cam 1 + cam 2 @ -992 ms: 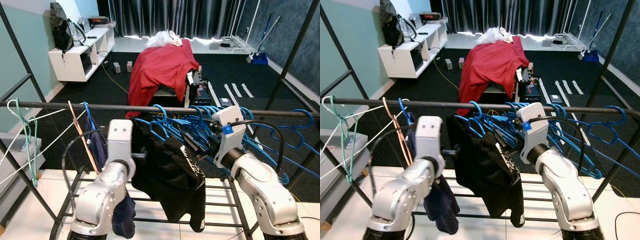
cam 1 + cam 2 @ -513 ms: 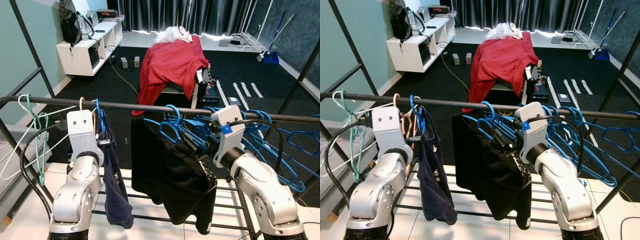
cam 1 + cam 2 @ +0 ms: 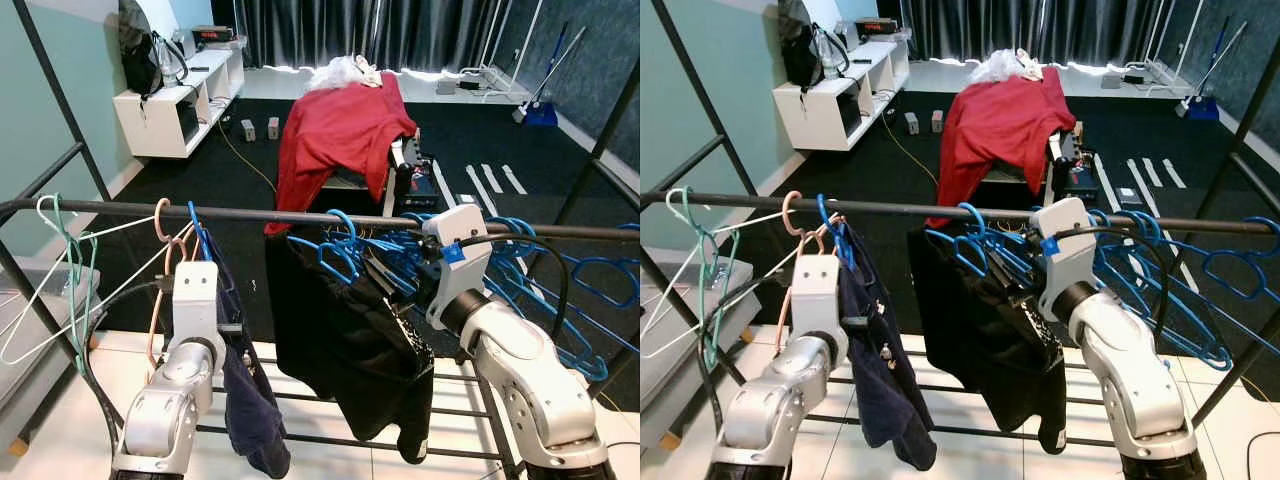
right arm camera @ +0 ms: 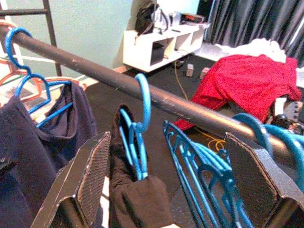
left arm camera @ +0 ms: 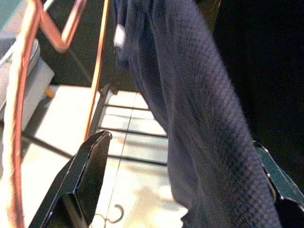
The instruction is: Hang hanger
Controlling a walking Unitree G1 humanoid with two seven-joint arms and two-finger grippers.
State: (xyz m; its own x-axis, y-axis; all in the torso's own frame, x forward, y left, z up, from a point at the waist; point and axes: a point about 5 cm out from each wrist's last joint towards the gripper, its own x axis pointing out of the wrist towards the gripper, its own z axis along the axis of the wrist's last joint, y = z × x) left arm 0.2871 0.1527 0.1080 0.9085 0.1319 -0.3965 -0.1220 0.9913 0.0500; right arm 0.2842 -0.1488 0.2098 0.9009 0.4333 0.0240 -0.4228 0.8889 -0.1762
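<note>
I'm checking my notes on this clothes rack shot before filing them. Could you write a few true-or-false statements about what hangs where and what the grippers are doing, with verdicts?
1. The black garment hangs from a blue hanger hooked over the rail. True.
2. The navy garment lies on the floor. False: it hangs on the rail, beside the left gripper.
3. The right gripper is open, with its fingers either side of blue hangers. True.
4. The red cloth hangs on the rail. False: it is draped over something on the dark floor behind.
5. A pink hanger hangs left of the navy garment. True.
</note>
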